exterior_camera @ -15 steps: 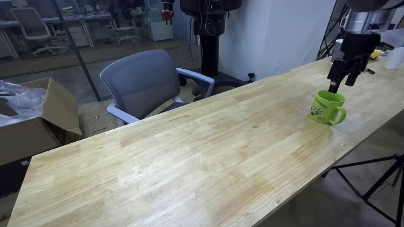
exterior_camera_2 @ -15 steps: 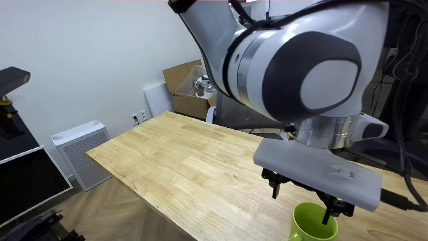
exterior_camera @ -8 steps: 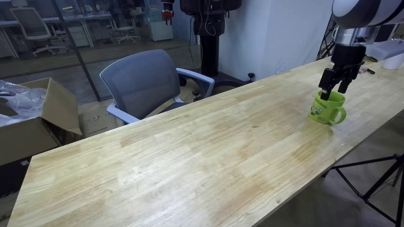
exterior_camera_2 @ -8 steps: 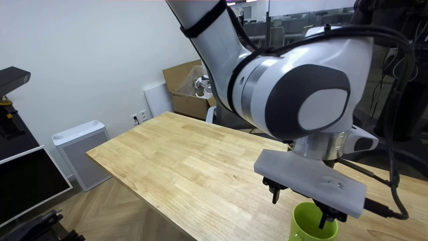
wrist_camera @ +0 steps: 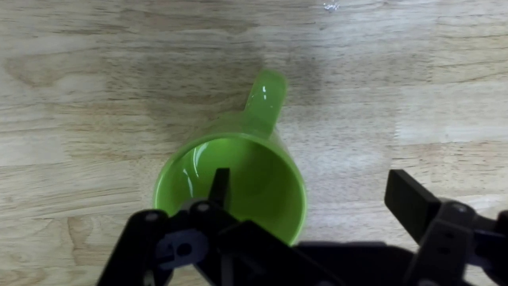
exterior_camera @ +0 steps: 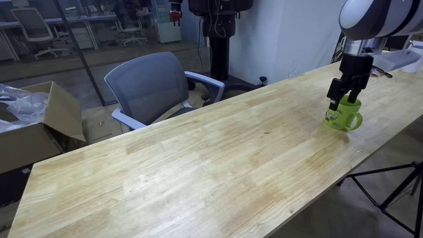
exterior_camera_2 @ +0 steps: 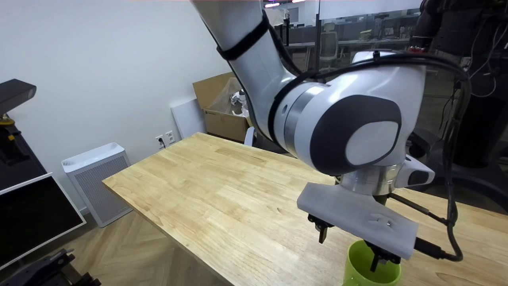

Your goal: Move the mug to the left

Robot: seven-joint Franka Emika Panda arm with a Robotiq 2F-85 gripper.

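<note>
The lime-green mug (exterior_camera: pixel 340 121) stands upright on the wooden table, with a printed picture on its side and its handle toward the table's near edge in that exterior view. It also shows in an exterior view (exterior_camera_2: pixel 357 264), cut by the bottom edge, and in the wrist view (wrist_camera: pixel 264 174). My gripper (exterior_camera: pixel 343 102) is open and points down at the mug; it also shows in an exterior view (exterior_camera_2: pixel 348 254). In the wrist view the gripper (wrist_camera: pixel 308 178) has one finger over the mug's opening and the other outside, past the rim. I cannot tell how deep the inner fingertip is.
The wooden table (exterior_camera: pixel 185 175) stretches away to the left of the mug in an exterior view. A white cup-like container (exterior_camera: pixel 411 66) and a small dark item (exterior_camera: pixel 383 72) lie farther back. An office chair (exterior_camera: pixel 152 86) and a cardboard box (exterior_camera: pixel 62 112) stand beside the table.
The gripper has come down and shifted left in both exterior views, with its fingers now on either side of the mug's rim. The mug has not moved, and the gripper has stayed open.
</note>
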